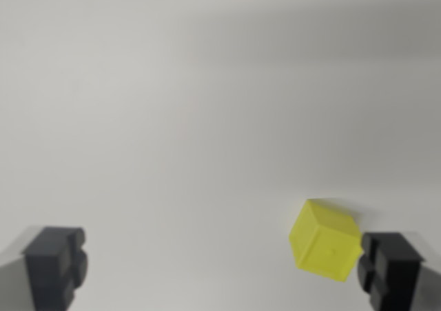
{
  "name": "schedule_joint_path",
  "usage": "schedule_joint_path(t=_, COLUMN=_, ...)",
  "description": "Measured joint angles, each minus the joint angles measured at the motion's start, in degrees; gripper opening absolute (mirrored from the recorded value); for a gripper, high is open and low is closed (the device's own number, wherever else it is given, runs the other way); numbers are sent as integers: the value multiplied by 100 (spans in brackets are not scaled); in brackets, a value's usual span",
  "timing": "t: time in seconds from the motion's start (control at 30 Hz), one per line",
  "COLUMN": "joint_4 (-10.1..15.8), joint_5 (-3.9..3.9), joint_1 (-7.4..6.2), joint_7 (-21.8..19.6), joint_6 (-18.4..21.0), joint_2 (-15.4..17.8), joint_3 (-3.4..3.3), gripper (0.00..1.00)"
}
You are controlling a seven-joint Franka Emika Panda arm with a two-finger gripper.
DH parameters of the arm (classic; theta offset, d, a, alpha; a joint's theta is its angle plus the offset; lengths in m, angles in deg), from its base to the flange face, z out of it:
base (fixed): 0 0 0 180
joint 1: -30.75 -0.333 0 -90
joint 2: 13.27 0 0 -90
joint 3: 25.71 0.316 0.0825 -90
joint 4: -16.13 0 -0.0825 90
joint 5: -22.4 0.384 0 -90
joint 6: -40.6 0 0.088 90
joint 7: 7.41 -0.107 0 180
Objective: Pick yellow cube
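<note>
Below, claw (222, 266) spread wide, yellow cube (325, 241) tilted, just beside its right finger (391, 269), white surface (207, 118).

Yellow cube (325, 240) on white surface (207, 118), just beside the right-hand finger (390, 269) of the wide-spread gripper (222, 268)

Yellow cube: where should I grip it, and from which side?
Grip the yellow cube across two opposite flat faces, coming straight down. It sits turned on the white surface beside the finger at the wrist view's right, so shift right and probably rotate the open gripper first.
</note>
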Motion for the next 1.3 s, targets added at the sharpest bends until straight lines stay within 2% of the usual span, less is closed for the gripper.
schedule_joint_path(t=0.67, joint_4=1085, joint_5=-5, joint_1=264, joint_7=-217, joint_6=-943, joint_2=180, joint_3=0, gripper=100)
schedule_joint_path(t=1.3, joint_4=1956, joint_5=-10, joint_1=552, joint_7=-386, joint_6=-1867, joint_2=169, joint_3=-1, gripper=100)
